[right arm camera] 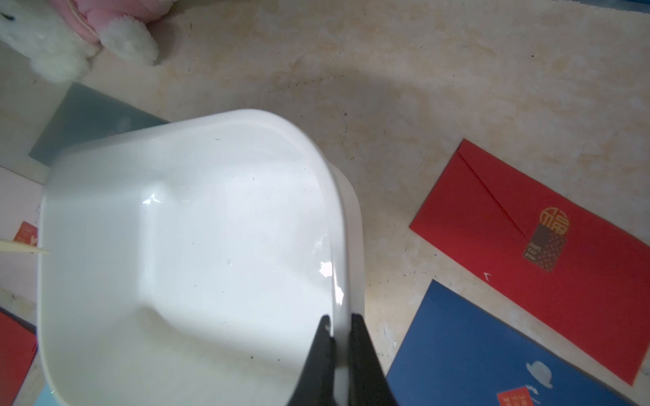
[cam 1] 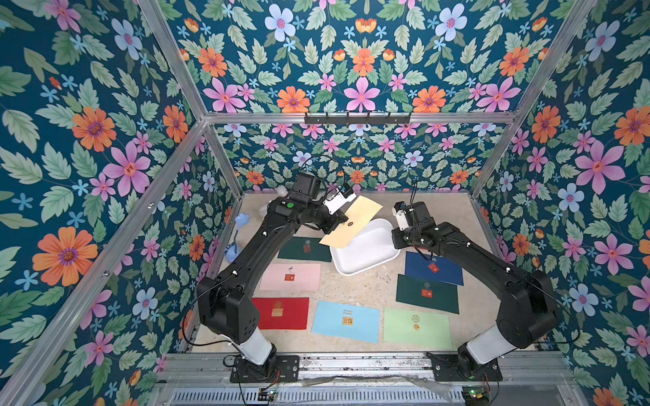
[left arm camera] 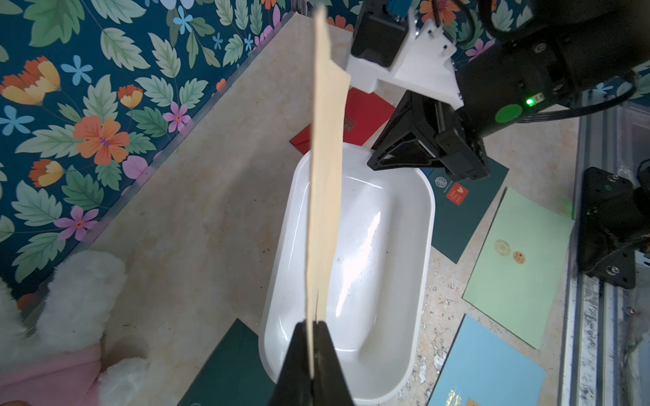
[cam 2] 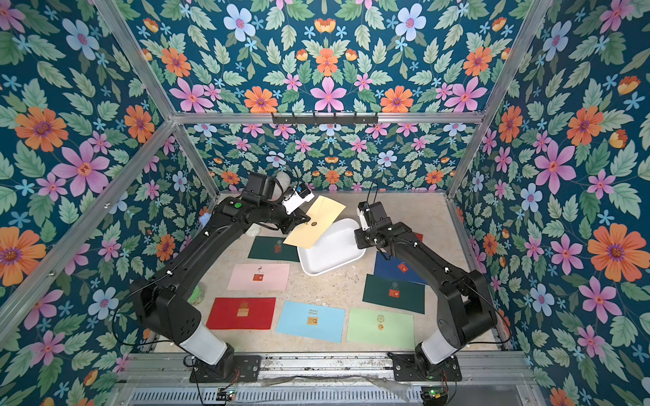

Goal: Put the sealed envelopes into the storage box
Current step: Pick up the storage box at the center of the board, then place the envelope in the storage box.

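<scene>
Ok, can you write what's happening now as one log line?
left gripper: shut on yellow envelope, over storage box | right gripper: shut on storage box rim | inside: empty

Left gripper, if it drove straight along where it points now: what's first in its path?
Likely the inside of the storage box: the left gripper, shut on the yellow envelope, aims down into it. The envelope sticks out ahead, so it may touch first. Depth is unclear.
</scene>
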Robot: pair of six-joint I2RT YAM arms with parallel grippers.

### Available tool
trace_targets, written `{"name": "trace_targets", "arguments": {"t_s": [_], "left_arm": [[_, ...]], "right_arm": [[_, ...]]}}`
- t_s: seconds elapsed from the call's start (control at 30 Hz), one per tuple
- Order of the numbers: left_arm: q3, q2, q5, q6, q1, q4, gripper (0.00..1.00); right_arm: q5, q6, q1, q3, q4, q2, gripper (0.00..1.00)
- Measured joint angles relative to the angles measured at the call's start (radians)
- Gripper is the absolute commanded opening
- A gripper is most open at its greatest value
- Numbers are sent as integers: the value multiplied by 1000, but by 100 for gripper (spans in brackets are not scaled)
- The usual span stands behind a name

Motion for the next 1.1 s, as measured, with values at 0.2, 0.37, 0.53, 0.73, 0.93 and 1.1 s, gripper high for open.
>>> {"name": "trace_targets", "arguments": {"t_s": [0.2, 0.37, 0.53, 0.73, 0.93, 1.1], "left_arm": [[-2, 58, 16, 67, -28, -72, 0], [-6, 115, 11, 113, -39, -139, 0], [40, 185, -13, 145, -51, -190, 0], [71, 256, -61, 172, -77, -235, 0], [88, 283, -67, 189, -97, -249, 0], [83, 282, -49, 201, -103, -245, 0]], "right_arm": [[-1, -30, 21, -26, -23, -45, 0], [5, -49, 35, -26, -30, -51, 0], [-5, -68, 48, -28, -50, -60, 0], [-13, -76, 60, -29, -61, -75, 0], [-22, -76, 69, -29, -60, -77, 0], [-51, -76, 71, -47, -48, -94, 0]]}}
